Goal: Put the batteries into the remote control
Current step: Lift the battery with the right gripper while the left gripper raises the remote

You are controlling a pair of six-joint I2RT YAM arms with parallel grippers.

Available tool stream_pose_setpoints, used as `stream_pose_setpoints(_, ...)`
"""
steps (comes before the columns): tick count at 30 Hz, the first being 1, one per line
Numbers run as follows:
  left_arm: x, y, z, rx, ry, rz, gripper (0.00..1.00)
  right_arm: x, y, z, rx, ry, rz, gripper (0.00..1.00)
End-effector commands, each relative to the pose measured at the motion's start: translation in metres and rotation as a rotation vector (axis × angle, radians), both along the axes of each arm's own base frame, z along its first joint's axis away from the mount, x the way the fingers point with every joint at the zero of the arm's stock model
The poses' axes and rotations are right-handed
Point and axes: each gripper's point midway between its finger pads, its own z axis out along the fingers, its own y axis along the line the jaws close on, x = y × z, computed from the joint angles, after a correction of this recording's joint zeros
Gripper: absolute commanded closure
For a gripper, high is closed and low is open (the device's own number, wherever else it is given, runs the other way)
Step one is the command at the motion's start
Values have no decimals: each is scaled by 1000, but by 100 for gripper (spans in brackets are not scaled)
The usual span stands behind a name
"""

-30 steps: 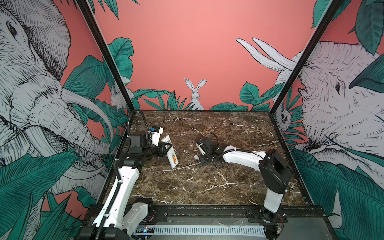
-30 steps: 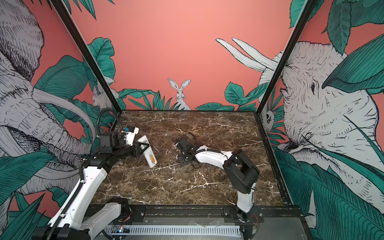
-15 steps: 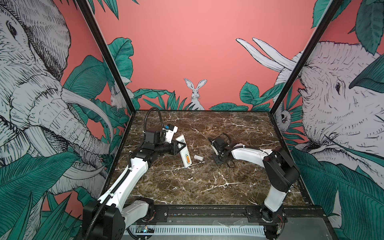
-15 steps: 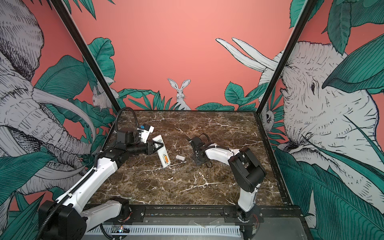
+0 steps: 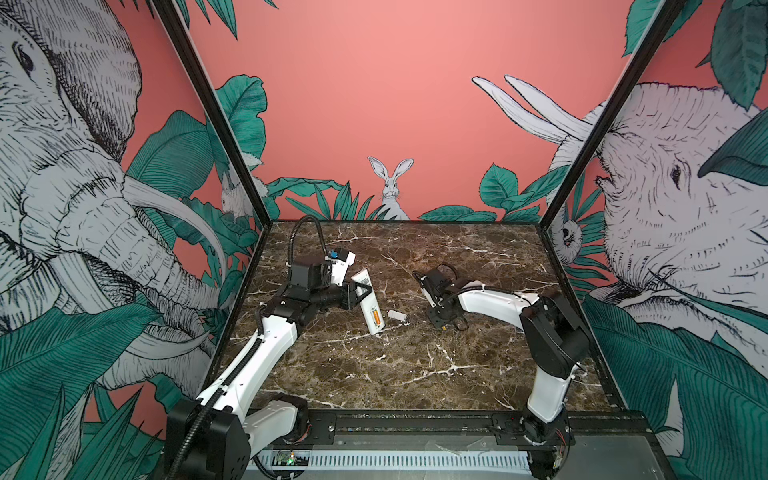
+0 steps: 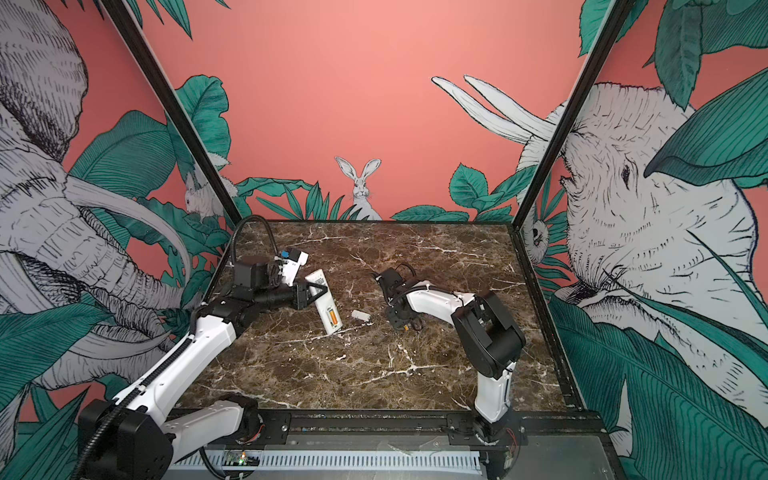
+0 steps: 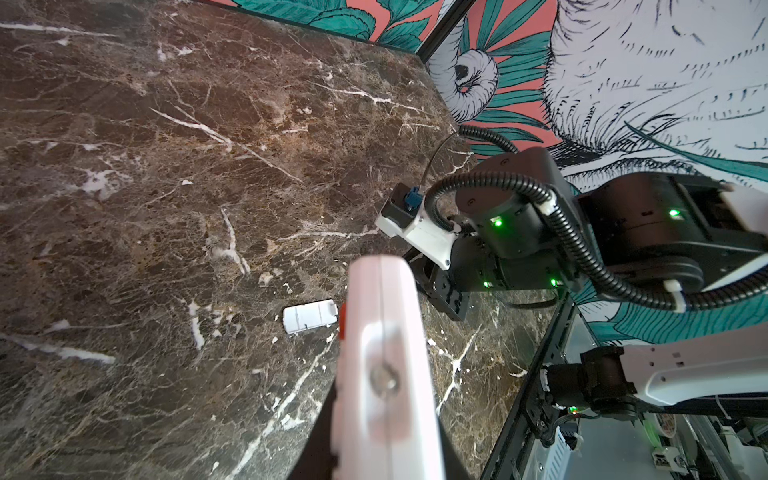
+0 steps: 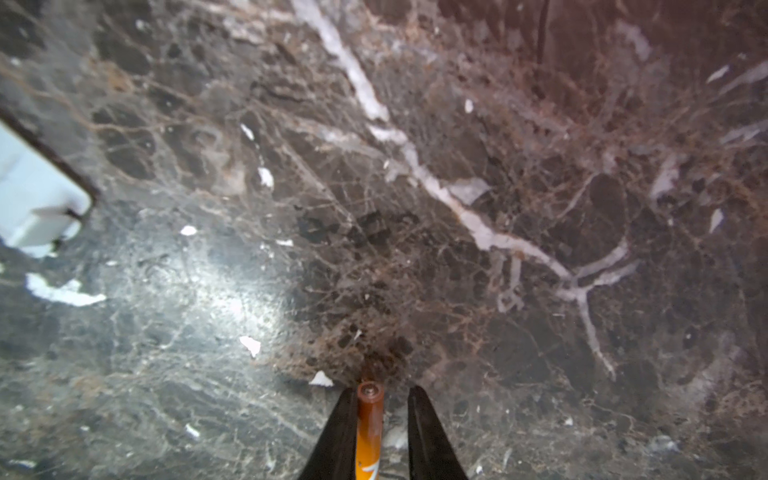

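Plainly slim and white, remote control (image 5: 368,308) — orange battery (image 5: 376,318) seated inside.

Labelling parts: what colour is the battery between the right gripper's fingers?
Orange, with a dark brown tip; the battery shows best in the right wrist view.

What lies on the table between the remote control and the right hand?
A small white cover piece lies flat there, touching neither remote control nor right hand; both top views show it.
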Motion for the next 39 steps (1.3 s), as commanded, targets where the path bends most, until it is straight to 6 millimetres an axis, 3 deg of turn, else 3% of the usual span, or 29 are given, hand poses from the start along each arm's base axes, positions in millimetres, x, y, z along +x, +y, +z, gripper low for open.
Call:
stream_pose_setpoints(1,-5,1,8,1,-53,-10,100,-3,-7,-4,-43,42,1,79)
stream_pose_setpoints(14,-9,4,7,18,-76,-5,100,-4,-1,-12,-58,109,6,83)
stream_pose_setpoints(15,-8,5,7,17,-78,-4,100,3,4,-5,-43,89,5,83)
stream_pose_setpoints(39,-7,4,7,17,-75,-5,100,2,-2,-5,-52,88,-15,84)
